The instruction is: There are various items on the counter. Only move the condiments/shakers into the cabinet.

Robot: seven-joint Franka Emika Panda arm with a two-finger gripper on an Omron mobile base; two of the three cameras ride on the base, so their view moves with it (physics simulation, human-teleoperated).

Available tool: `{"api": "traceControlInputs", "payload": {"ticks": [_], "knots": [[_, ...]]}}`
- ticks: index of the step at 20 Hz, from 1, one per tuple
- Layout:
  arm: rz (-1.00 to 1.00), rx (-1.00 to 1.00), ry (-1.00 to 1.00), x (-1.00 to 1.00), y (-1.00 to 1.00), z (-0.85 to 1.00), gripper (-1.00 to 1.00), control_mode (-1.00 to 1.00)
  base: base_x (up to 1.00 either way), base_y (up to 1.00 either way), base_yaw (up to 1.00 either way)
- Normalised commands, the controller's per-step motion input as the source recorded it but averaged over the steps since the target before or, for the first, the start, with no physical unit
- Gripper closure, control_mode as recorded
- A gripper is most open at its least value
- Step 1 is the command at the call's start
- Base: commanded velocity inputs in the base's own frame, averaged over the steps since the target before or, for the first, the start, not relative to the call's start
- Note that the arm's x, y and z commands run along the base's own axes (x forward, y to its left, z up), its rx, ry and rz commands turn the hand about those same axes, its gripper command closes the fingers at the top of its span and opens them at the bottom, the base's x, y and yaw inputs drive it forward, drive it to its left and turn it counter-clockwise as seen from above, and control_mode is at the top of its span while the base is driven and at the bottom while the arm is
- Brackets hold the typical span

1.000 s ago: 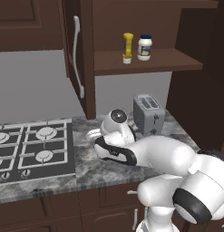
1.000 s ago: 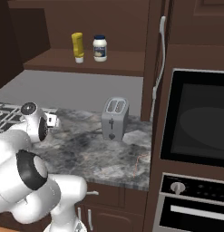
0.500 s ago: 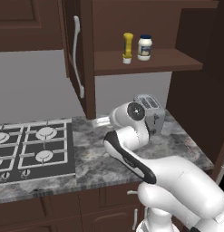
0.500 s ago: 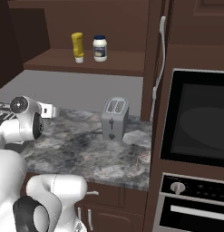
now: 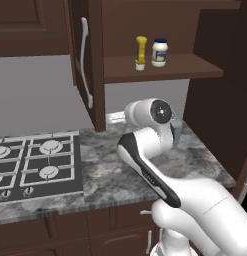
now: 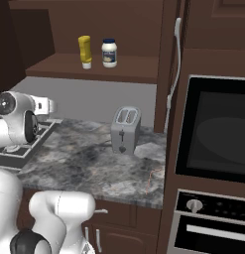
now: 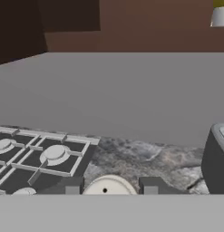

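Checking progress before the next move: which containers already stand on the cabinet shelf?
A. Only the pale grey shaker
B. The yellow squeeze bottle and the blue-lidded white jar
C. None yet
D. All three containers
B: both base views show the yellow squeeze bottle and the white jar side by side on the cabinet shelf, while a pale round shaker top sits between the tool's fingertips in the hand view.

You're in a home kitchen: granite counter [image 5: 120, 172], gas stovetop [image 5: 35, 167] left of it, built-in oven [image 6: 213, 134] on its right.
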Motion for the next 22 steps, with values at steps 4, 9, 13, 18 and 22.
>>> {"api": "traceControlInputs", "payload": {"ticks": [4,9,13,18,22], "knots": [[0.0,0.01,0.0,-0.49,-0.08,1.0,1.0,-1.0,0.0,0.0,0.0],[0.0,0.03,0.01,-0.54,-0.21,1.0,1.0,-1.0,0.0,0.0,0.0],[0.0,0.0,0.0,-0.54,-0.41,0.86,1.0,-1.0,0.0,0.0,0.0],[-0.03,-0.08,-0.06,-0.29,-0.27,0.39,1.0,-1.0,0.0,0.0,0.0],[0.0,-0.03,-0.24,-0.24,0.0,0.09,1.0,-1.0,0.0,0.0,0.0]]}}
